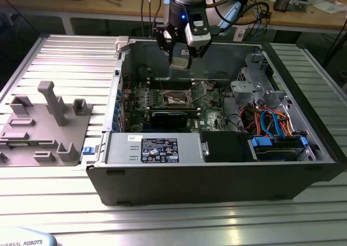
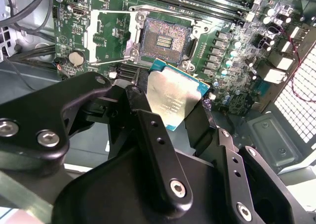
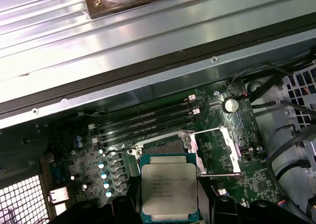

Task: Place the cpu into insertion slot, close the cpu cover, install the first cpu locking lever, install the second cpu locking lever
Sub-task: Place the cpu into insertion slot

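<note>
My gripper [image 1: 180, 59] hangs over the open computer case, shut on the cpu [image 1: 179, 63], a flat square chip with a silver-grey top. In both wrist views the cpu [image 2: 173, 93] [image 3: 169, 190] sits between my black fingers [image 2: 148, 130], held above the green board and apart from it. The insertion slot [image 2: 165, 39] [image 3: 163, 146] lies bare just beyond the chip's edge, dark in the middle with a silvery rim [image 1: 176, 98]. The cpu cover [image 2: 106, 36] [image 3: 219, 147] stands swung open beside the slot. Thin wire levers [image 3: 219, 175] lie loose along it.
A silver-grey power supply box [image 1: 157, 148] fills the case's near side, and a long black card [image 1: 171, 117] lies just in front of the slot. Memory slots [image 3: 148, 120] run beside the slot. Drive cage and cables [image 1: 271, 121] sit at the exterior view's right, a grey fixture [image 1: 49, 121] at its left.
</note>
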Action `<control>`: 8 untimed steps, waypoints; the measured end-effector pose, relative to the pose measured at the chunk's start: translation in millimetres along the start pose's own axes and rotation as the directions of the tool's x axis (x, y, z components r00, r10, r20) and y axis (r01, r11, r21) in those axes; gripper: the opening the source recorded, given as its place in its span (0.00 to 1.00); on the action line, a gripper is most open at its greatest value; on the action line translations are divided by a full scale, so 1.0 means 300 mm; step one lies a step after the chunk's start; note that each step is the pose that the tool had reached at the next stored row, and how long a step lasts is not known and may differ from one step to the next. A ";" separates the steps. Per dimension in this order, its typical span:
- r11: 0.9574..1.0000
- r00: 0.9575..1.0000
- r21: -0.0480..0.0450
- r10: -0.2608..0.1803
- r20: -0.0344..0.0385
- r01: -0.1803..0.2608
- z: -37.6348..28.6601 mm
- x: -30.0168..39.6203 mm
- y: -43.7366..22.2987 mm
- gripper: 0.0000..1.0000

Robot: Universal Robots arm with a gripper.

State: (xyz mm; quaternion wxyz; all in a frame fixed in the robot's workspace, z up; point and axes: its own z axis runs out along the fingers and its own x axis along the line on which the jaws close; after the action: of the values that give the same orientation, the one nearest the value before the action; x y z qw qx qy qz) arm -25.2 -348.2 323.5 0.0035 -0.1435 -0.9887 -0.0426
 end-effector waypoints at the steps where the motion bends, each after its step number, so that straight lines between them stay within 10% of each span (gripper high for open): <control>1: 1.000 1.000 0.000 0.001 0.000 -0.001 0.000 0.000 0.000 0.54; 8: 1.000 1.000 0.000 0.006 0.001 -0.006 0.000 0.000 0.000 0.54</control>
State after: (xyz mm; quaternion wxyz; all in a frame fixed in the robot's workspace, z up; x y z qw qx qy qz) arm -25.2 -348.2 323.4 0.0034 -0.1467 -0.9883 -0.0426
